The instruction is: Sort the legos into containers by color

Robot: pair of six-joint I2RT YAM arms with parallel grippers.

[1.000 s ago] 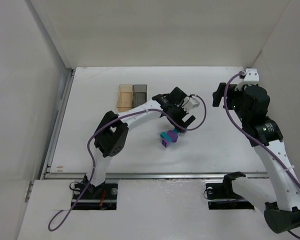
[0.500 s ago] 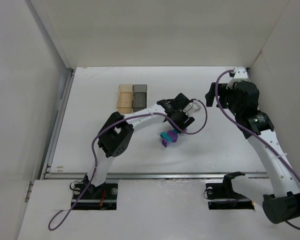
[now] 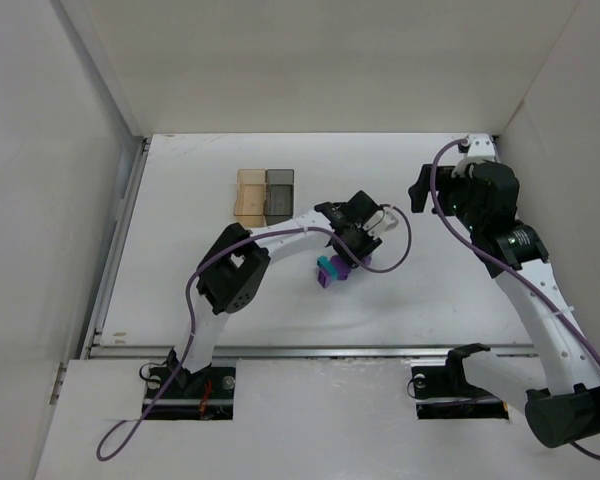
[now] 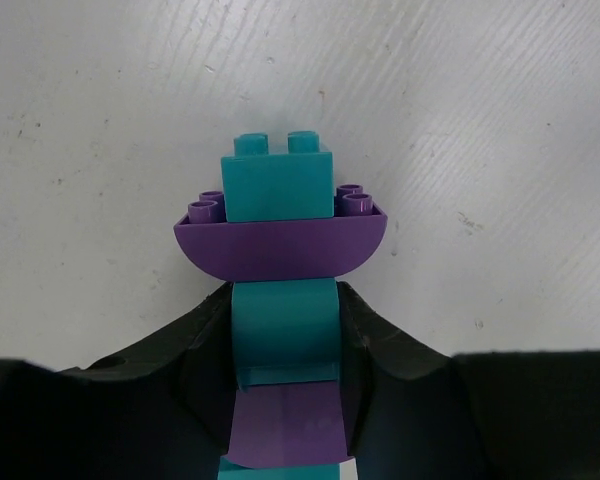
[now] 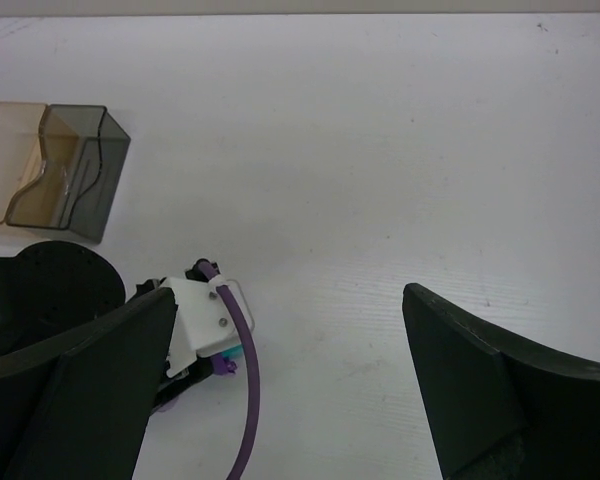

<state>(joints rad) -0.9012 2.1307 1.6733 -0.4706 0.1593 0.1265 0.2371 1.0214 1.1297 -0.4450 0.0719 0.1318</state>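
Since a second ago my left gripper has dropped onto the stack of teal and purple plastic toy bricks, nudging it slightly left on the white tabletop. The stack's long axis runs straight out from between my fingers, which are closed on its teal brick. The amber translucent plastic box and smoky-grey translucent plastic box sit beyond, to the left. My right gripper hangs wide open, well apart.

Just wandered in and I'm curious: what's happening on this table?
The left pincer is closed on a stack of teal and purple legos stuck together, mid-table. The right pincer hangs open and empty to the side. The amber container and grey container sit side by side farther back, both apparently empty, so nothing is sorted yet.
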